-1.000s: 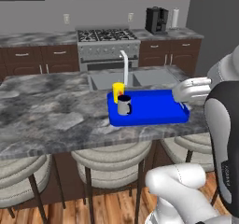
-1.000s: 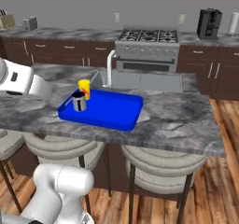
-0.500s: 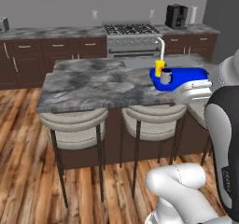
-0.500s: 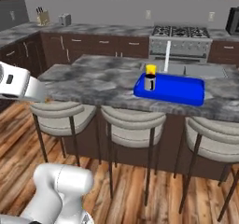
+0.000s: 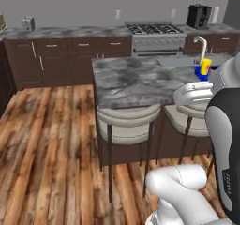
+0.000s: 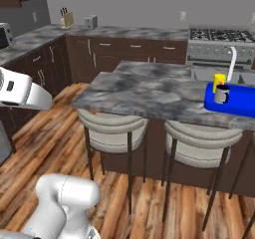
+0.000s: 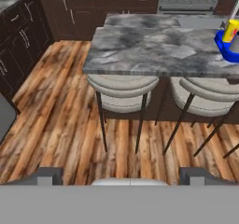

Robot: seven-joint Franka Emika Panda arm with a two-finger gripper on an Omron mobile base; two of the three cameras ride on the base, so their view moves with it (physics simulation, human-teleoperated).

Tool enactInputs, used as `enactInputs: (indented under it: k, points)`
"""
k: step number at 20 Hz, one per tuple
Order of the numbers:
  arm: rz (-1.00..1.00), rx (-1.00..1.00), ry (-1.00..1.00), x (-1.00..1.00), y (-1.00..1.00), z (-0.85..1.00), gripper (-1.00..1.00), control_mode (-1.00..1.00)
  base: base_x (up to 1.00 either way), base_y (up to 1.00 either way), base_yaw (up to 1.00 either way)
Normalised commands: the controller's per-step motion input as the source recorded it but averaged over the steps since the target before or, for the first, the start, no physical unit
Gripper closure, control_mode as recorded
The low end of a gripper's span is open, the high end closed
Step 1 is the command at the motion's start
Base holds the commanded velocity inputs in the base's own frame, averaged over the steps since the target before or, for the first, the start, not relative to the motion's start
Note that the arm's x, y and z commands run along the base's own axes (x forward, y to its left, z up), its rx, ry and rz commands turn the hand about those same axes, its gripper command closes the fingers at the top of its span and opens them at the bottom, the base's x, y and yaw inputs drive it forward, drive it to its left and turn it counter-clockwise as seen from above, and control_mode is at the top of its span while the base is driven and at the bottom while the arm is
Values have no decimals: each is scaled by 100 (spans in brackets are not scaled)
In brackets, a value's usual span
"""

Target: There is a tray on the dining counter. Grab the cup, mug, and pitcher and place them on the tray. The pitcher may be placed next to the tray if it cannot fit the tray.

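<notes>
The fingers (image 7: 120,175) are standing wide apart at the bottom of the hand view, holding nothing and touching nothing, hanging over the wooden floor (image 7: 60,120) in front of the round stools (image 7: 122,91). Ahead of them the grey marbled desk (image 7: 149,50) is stretching across, and at its far right end the blue tray (image 7: 225,50) is just peeking in at the edge with the yellow cup (image 7: 230,31) standing on it.

From the right base view the picture is clearer: the tray (image 6: 238,101) is lying on the desk (image 6: 149,91) beside the white faucet (image 6: 232,63), the cup (image 6: 219,80) is sitting at the tray's left end, and the grey mug (image 6: 222,94) is standing just in front of it, touching or nearly so, both on the tray.

In the left base view the cup (image 5: 205,66) is showing at the desk's (image 5: 133,81) far end next to the faucet (image 5: 201,46), just left of the robot's white arm, with a sliver of the tray (image 5: 203,77) beneath it
</notes>
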Motion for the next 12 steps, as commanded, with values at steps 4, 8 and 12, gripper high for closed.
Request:
enactInputs:
  k: [4, 8, 12]
  points:
    - [0, 0, 0, 0, 0, 0, -100, 100, 60, 100, 0]
    - [0, 0, 0, 0, 0, 0, -100, 100, 79, 100, 0]
    - [0, 0, 0, 0, 0, 0, -100, 100, 94, 100, 0]
